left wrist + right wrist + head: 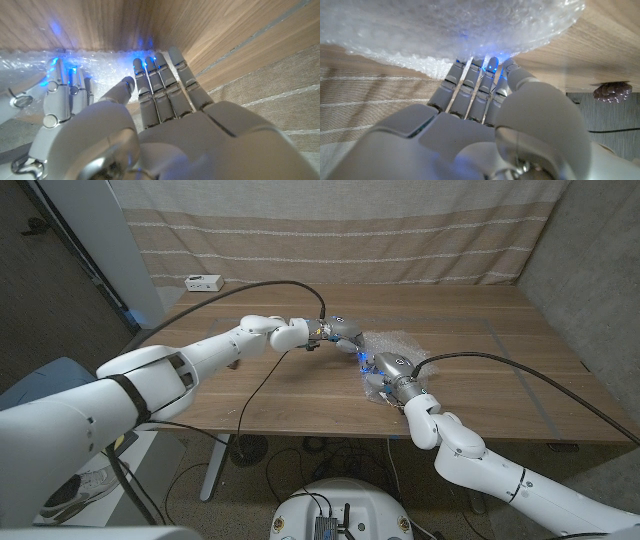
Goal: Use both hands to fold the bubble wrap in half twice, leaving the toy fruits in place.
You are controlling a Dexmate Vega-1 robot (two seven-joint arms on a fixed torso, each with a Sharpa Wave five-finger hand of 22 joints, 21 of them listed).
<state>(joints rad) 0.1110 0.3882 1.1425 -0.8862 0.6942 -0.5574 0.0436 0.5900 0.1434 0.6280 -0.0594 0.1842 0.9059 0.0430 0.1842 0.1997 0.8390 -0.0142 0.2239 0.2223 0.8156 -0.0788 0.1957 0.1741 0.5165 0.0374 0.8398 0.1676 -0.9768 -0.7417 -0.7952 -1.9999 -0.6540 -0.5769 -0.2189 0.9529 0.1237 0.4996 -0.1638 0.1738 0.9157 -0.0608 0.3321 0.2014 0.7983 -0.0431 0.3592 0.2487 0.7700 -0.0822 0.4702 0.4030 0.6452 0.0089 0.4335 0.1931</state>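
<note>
The bubble wrap (pixel 395 352) is lying near the middle of the wooden bench (pixel 480 390), right of centre. The left hand (pixel 338 332) is touching its far left edge and the right hand (pixel 385 370) is reaching over it to its left edge. Whether either hand is really grasping the wrap, I cannot tell.

One bubble wrap (pixel 400 352), crumpled on one worktop (pixel 480 350); two hands, the left hand (pixel 340 334) and the right hand (pixel 385 372), both at the wrap; one white box (pixel 203 281) at the worktop's far edge; two arms.
</note>
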